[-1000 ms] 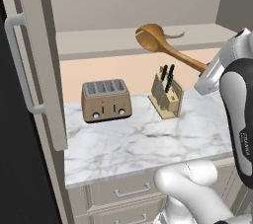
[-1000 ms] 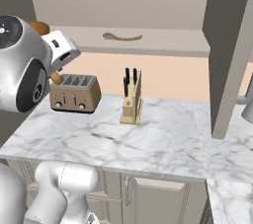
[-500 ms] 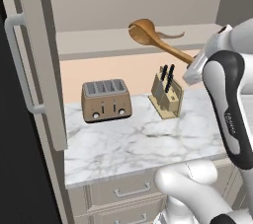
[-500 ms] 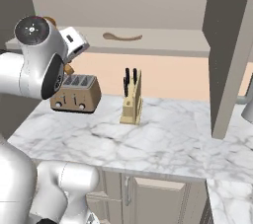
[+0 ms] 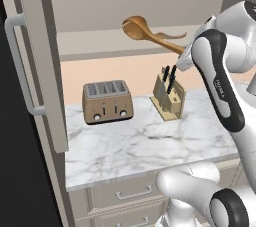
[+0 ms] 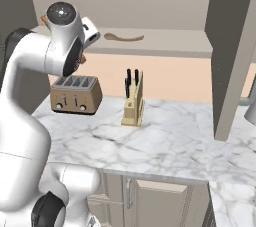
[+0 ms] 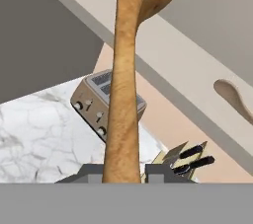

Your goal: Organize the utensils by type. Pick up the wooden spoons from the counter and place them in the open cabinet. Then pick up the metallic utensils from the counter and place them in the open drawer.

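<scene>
A bronze four-slot toaster stands upright toward the left, its knobs and levers on the near face. A pale wooden knife block stands well apart to its right, tilted back, with black-handled knives seated in its slots. A peach backsplash runs behind both.

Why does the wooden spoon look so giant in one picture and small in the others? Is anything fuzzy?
Hand view: the spoon sits right at the camera, held in the jaws, so it looms huge and slightly soft. Left base view: the same spoon looks small and crisp, with flat light and no glare. Right base view: the toaster casts no visible shadow.
</scene>
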Controlling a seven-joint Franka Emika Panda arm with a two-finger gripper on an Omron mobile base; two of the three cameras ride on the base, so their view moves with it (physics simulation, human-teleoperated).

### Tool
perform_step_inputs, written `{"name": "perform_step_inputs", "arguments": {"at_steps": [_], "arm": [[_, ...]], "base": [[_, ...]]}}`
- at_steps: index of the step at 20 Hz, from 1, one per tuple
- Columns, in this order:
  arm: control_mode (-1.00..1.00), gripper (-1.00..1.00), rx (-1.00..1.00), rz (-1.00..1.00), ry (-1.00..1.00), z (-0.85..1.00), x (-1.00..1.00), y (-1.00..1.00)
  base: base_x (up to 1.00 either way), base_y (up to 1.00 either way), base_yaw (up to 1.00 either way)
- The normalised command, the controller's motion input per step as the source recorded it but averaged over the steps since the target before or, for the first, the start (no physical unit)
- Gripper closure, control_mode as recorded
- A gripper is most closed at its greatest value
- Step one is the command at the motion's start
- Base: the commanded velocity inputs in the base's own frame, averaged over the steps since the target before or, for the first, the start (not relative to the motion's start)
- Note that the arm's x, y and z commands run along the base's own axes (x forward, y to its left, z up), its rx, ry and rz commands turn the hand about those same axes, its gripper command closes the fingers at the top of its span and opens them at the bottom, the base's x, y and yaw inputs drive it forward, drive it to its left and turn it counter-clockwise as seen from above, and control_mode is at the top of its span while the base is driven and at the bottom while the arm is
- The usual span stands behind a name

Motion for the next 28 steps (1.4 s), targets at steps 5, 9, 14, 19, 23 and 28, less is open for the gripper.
{"name": "perform_step_inputs", "arguments": {"at_steps": [5,9,14,19,23,28], "arm": [[-1.00,1.00,0.00,0.00,0.07,0.03,0.60,0.00],[-1.00,1.00,0.00,0.01,0.02,0.00,0.49,0.00],[-1.00,1.00,0.00,0.12,0.05,0.00,0.47,0.00],[-1.00,1.00,0.00,0.09,0.00,-0.02,0.38,0.11],[-1.00,1.00,0.00,0.10,0.00,-0.04,0.30,0.17],[-1.00,1.00,0.00,0.10,-0.04,-0.20,0.21,0.10]], "base": [[0.00,0.00,0.00],[0.00,0.00,0.00],[0.00,0.00,0.00],[0.00,0.00,0.00],[0.00,0.00,0.00],[0.00,0.00,0.00]]}}
